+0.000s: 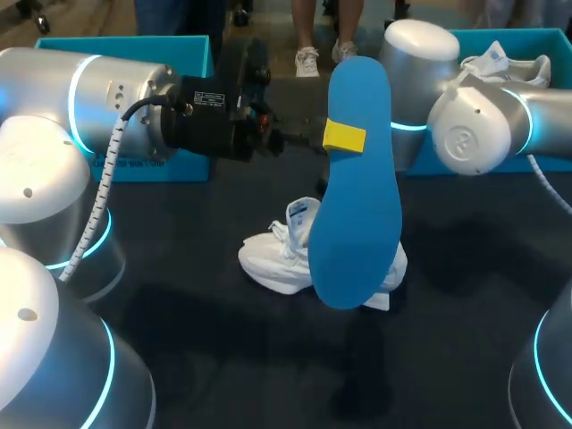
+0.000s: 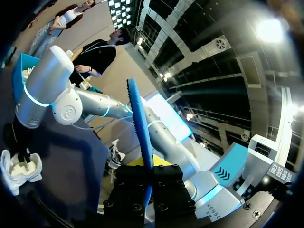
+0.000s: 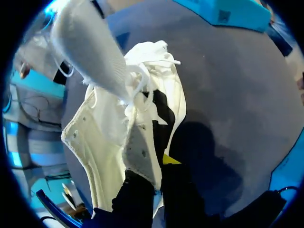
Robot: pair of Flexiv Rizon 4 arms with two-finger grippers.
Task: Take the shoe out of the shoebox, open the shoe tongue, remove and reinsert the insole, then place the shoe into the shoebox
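The dark table (image 1: 465, 268) carries two silver arms, two open teal shoeboxes, two white shoes and one insole. The left arm (image 1: 98, 98) and right arm (image 1: 483, 125) both reach to the middle. One teal shoebox (image 1: 179, 45) stands beyond the left arm. The other teal shoebox (image 1: 500, 36) stands beyond the right arm, with the second white sneaker (image 1: 509, 67) lying in it.

The flat blue foam insole (image 1: 357, 197) is clamped in the left pincer (image 1: 344, 136), standing on end well above the table. From overhead its broad face blocks the right pincer entirely and covers part of the white lace-up sneaker (image 1: 277, 255), which sits on the table below the left pincer, outside both boxes. The left wrist view shows what the overhead one cannot: the insole edge-on, pinched narrowly between both black fingers.

The right wrist view shows the right pincer (image 3: 159, 166). It is closed narrowly on the sneaker's eyelet wall, one yellow fingertip (image 3: 171, 159) inside the opening, with the tongue and loose laces ahead of it.
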